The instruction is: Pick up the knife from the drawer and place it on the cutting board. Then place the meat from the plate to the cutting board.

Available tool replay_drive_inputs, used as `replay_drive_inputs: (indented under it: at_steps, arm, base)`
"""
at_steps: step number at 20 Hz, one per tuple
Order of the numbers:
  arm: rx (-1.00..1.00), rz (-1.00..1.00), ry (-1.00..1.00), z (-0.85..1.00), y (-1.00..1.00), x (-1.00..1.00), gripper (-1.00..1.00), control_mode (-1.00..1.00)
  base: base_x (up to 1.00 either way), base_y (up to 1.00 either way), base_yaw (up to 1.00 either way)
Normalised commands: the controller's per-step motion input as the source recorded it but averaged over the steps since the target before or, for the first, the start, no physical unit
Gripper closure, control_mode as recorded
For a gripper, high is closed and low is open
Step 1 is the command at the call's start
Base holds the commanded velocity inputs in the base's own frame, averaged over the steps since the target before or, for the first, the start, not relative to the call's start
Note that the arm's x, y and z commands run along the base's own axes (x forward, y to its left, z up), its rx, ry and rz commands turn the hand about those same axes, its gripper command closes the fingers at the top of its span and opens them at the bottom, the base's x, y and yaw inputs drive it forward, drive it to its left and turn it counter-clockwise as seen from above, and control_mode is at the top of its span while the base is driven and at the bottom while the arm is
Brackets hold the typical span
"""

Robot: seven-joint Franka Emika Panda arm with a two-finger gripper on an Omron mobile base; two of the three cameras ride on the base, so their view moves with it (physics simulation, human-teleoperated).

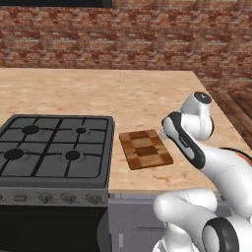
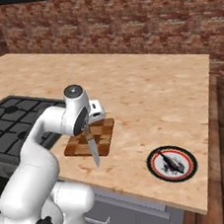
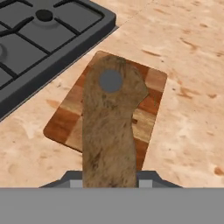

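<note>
My gripper (image 2: 87, 133) is shut on the knife (image 2: 94, 153), whose thin grey blade is about level, pointing toward the counter's front edge, just right of the checkered cutting board (image 2: 101, 135). In the hand view the knife's brown wooden handle (image 3: 109, 131) rises from the gripper (image 3: 109, 181) and covers the middle of the cutting board (image 3: 151, 89). The board (image 1: 145, 149) lies just right of the stove. The plate (image 2: 156, 170), black-rimmed with a red ring, sits near the counter's front right with the dark grey meat (image 2: 171, 162) on it. Which grey front below the counter is the drawer I cannot tell.
A black gas stove (image 1: 54, 145) (image 2: 10, 116) (image 3: 43, 30) borders the board on the left. The wooden counter (image 2: 151, 94) stretches back to a brick wall (image 1: 147, 34). Its front edge runs close below the board and plate.
</note>
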Motion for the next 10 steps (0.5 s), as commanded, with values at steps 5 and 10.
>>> replay_drive_inputs:
  at_steps: [5, 10]
  arm:
    - [0.0, 0.07, 0.0, -0.26, 0.33, 0.46, 1.0, -1.0]
    - [-0.03, 0.0, 0.05, -0.24, 0.4, 0.55, 1.0, -1.0]
  base:
    - [0.0, 0.0, 0.0]
    - [0.0, 0.0, 0.0]
